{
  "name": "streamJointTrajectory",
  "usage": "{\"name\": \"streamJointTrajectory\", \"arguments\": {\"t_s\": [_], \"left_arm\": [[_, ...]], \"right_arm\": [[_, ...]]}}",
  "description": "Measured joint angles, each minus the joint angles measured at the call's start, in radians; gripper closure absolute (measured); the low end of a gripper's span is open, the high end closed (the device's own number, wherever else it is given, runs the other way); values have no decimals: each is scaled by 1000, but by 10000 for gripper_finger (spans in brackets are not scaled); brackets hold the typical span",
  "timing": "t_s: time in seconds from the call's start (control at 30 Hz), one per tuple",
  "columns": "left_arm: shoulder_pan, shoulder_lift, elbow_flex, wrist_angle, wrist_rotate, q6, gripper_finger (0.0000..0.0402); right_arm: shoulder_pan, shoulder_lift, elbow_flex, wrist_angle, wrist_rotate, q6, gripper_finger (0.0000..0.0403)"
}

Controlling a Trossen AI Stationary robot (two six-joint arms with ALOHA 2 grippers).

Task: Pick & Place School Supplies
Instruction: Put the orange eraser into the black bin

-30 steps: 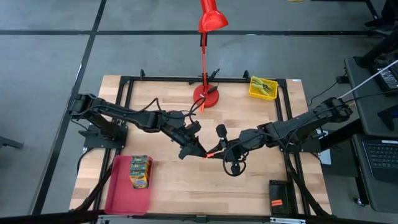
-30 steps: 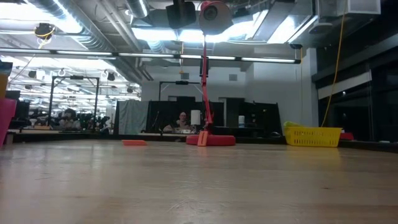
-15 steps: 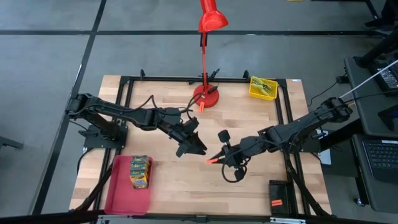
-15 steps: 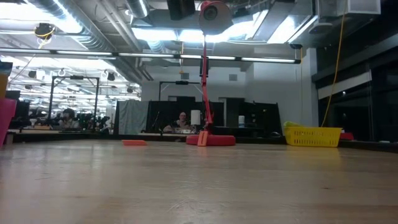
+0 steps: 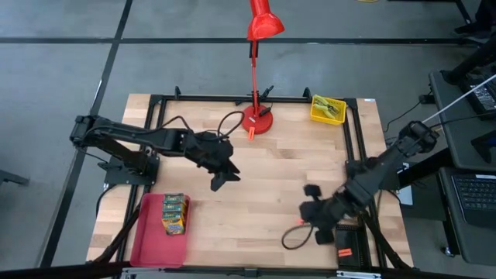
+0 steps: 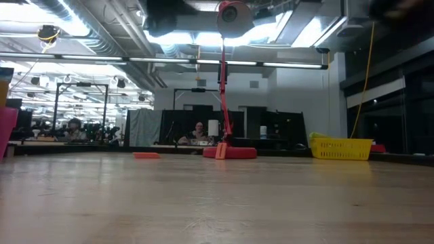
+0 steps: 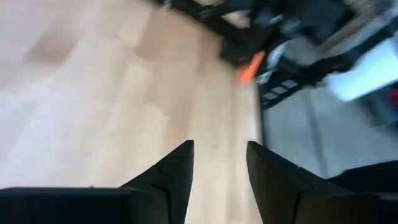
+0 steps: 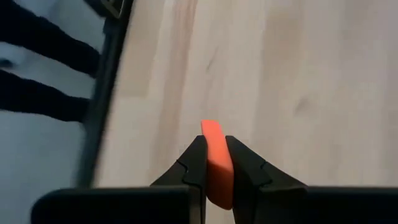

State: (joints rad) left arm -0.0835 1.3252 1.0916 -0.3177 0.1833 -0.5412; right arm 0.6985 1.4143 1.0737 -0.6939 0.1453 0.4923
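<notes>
1. The step in hand is judged to be a carry: a small orange piece (image 8: 213,163) is pinched between the fingers of the right gripper (image 8: 212,167), which are closed tight on it, its end poking out past their tips.
2. In the high view the right gripper (image 5: 301,223) is found well above the near right part of the table (image 5: 256,167), close to the near edge and just beside a dark box with an orange mark (image 5: 349,243). An orange speck is seen at its tip.
3. The left gripper (image 7: 219,163) is empty, its fingers parted with bare wood showing between them. In the high view it hangs over the middle-left of the table (image 5: 219,180), well apart from the right gripper.
4. Crayon boxes (image 5: 175,213) are stacked on the red tray (image 5: 147,242) at the near left corner.
5. A yellow bin (image 5: 328,109) sits at the far right corner with something green in it; what it is cannot be told. Another orange piece (image 5: 251,133) lies just beside the base of the red desk lamp (image 5: 256,118).
6. Where the held piece is meant to go is not shown. The next move is judged to call for a firm pinch kept on so small a piece until it is over its place, then a low release so it does not bounce off.
</notes>
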Motion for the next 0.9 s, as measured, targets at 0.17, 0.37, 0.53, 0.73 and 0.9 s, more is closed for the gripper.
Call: {"name": "streamJointTrajectory", "arguments": {"t_s": [0.17,0.37,0.53,0.73,0.9], "left_arm": [[-14,-2,0,-75,-104,43,256],[-29,4,0,-101,-177,98,256],[-28,4,-16,-113,-218,139,256],[-28,4,-45,-110,-258,160,256],[-25,4,-49,-119,-301,143,242]], "right_arm": [[153,0,0,-68,-7,491,366],[341,0,0,-131,-48,1010,366],[484,0,0,-275,-153,1304,366],[562,0,0,-338,-158,1361,364],[561,1,0,-336,-132,1389,270]]}}
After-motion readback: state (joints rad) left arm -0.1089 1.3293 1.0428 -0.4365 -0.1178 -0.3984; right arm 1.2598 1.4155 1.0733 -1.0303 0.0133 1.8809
